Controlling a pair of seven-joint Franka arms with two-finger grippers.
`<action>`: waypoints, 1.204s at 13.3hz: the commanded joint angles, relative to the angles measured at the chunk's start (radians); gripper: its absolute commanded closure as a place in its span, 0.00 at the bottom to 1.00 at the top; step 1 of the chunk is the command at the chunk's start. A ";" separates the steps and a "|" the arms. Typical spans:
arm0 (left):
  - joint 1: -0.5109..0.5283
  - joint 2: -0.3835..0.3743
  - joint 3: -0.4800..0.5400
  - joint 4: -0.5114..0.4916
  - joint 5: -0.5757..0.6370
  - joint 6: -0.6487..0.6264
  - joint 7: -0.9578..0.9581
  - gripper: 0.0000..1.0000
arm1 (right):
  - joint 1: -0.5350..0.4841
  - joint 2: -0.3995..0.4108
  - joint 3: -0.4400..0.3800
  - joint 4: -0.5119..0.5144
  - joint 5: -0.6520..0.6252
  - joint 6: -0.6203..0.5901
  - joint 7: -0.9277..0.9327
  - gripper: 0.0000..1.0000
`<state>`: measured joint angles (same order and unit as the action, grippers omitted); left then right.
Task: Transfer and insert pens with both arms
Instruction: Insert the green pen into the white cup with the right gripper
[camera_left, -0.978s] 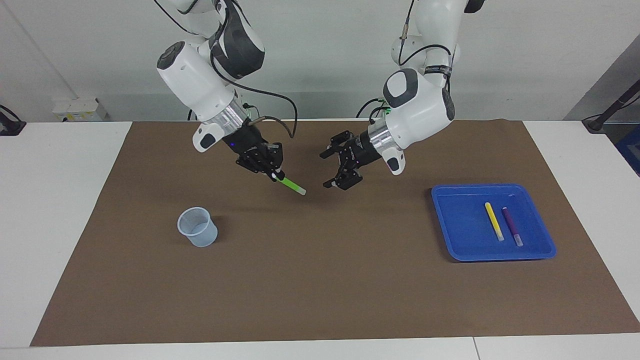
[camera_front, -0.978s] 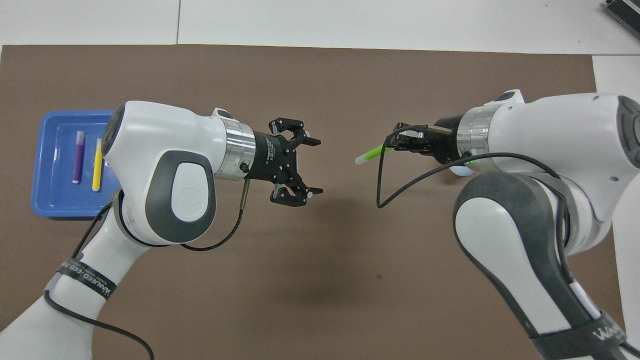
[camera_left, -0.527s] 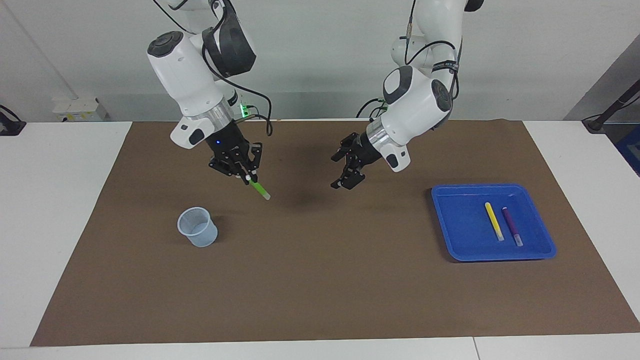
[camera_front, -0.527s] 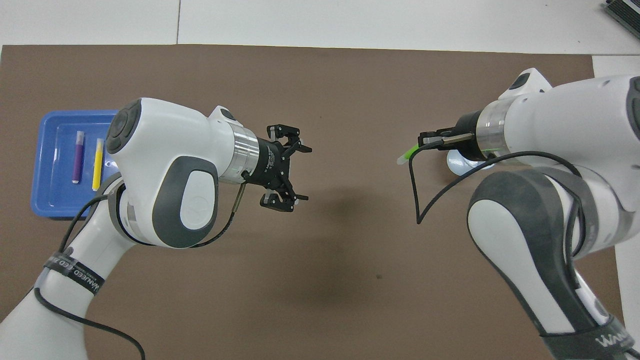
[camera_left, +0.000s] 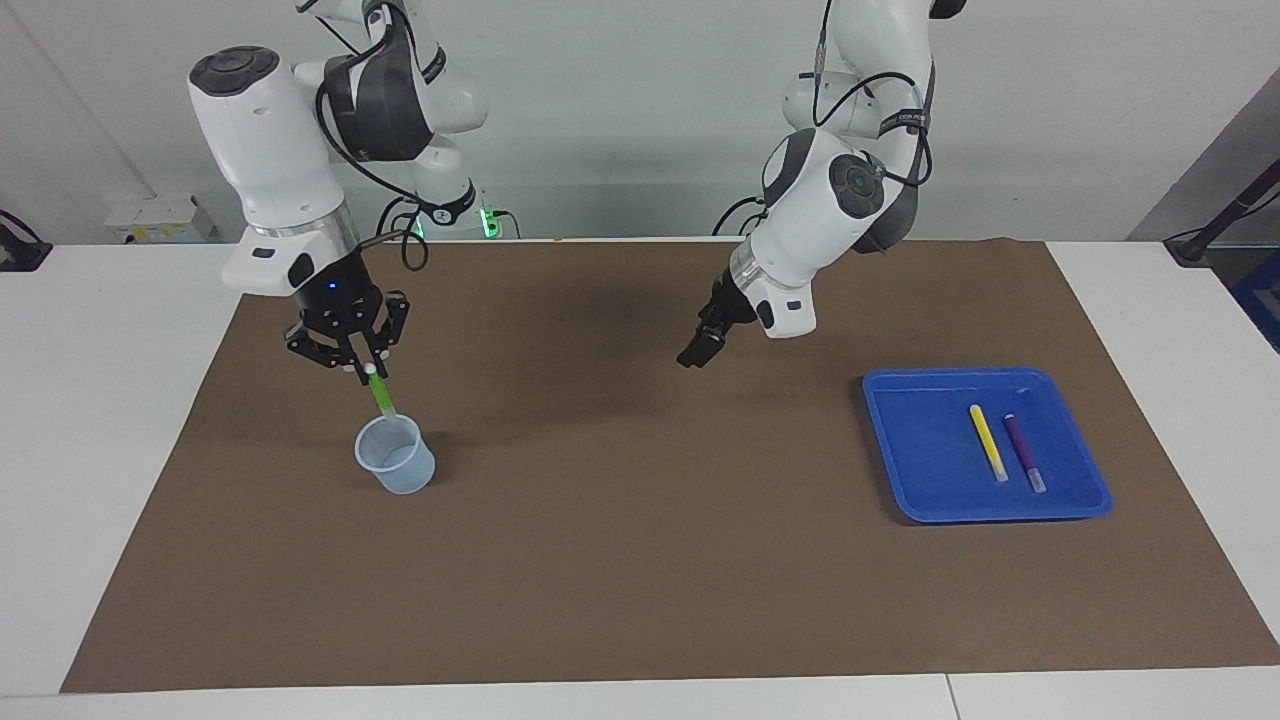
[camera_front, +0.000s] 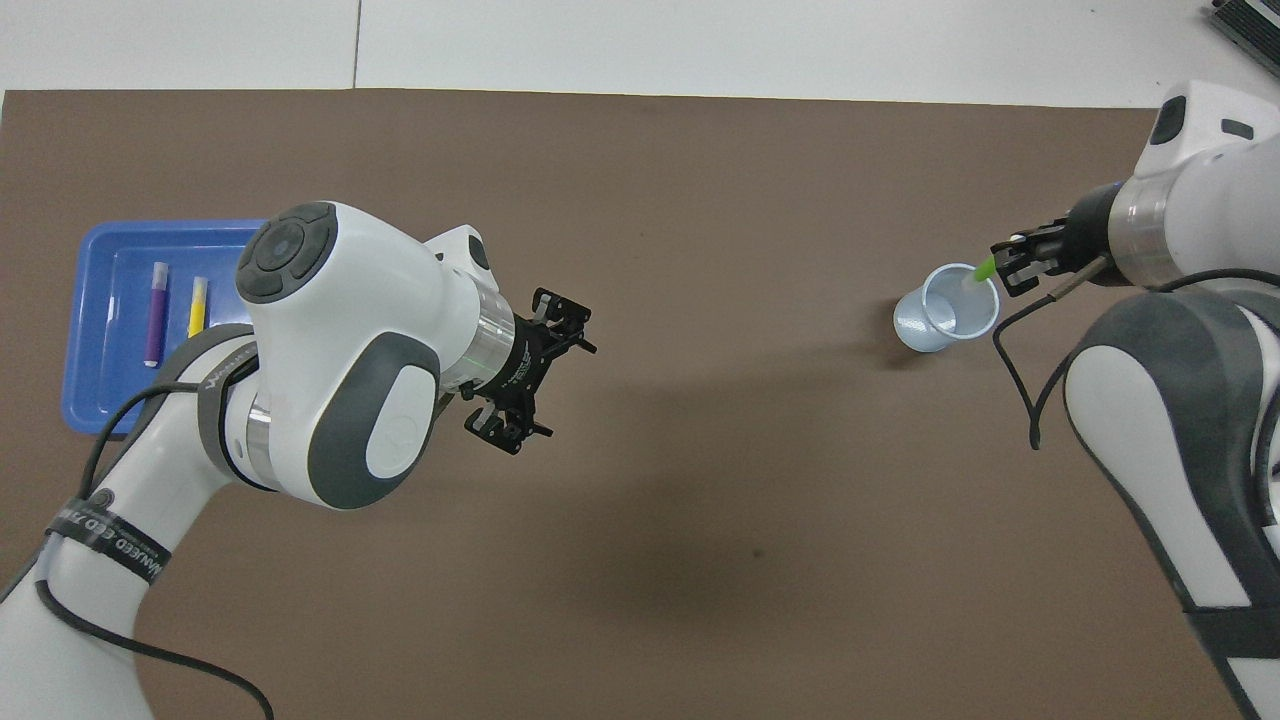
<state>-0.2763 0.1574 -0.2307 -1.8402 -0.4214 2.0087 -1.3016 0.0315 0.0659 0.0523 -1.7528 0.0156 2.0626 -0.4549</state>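
Note:
My right gripper (camera_left: 368, 366) is shut on the top of the green pen (camera_left: 381, 396), which hangs almost upright. The pen's lower tip is at the mouth of the clear plastic cup (camera_left: 397, 458) toward the right arm's end of the table. In the overhead view the right gripper (camera_front: 1008, 266) holds the green pen (camera_front: 985, 268) over the cup's rim (camera_front: 945, 310). My left gripper (camera_left: 697, 353) is open and empty, up over the middle of the mat, and also shows in the overhead view (camera_front: 535, 372). The yellow pen (camera_left: 988, 442) and the purple pen (camera_left: 1024, 452) lie side by side in the blue tray (camera_left: 925, 450).
A brown mat (camera_left: 640, 570) covers most of the white table (camera_left: 110, 400). The blue tray (camera_front: 105, 405) sits toward the left arm's end, with the purple pen (camera_front: 156, 312) and the yellow pen (camera_front: 197, 306) in it.
My right gripper has swung with the green pen from the middle of the mat to over the cup, turning the pen near upright. My left gripper has drawn back toward the tray side, still open.

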 joint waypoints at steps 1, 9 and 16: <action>0.035 -0.041 0.005 -0.036 0.030 -0.045 0.131 0.00 | -0.022 0.000 0.011 -0.069 -0.017 0.091 -0.033 1.00; 0.254 -0.041 0.005 -0.039 0.247 -0.087 0.732 0.04 | -0.068 0.000 0.012 -0.226 0.003 0.223 -0.056 1.00; 0.351 -0.039 0.005 -0.068 0.331 -0.016 0.979 0.00 | -0.073 -0.009 0.012 -0.306 0.006 0.294 0.007 0.98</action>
<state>0.0312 0.1484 -0.2175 -1.8581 -0.1098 1.9499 -0.4066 -0.0326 0.0825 0.0542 -2.0257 0.0167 2.3364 -0.4732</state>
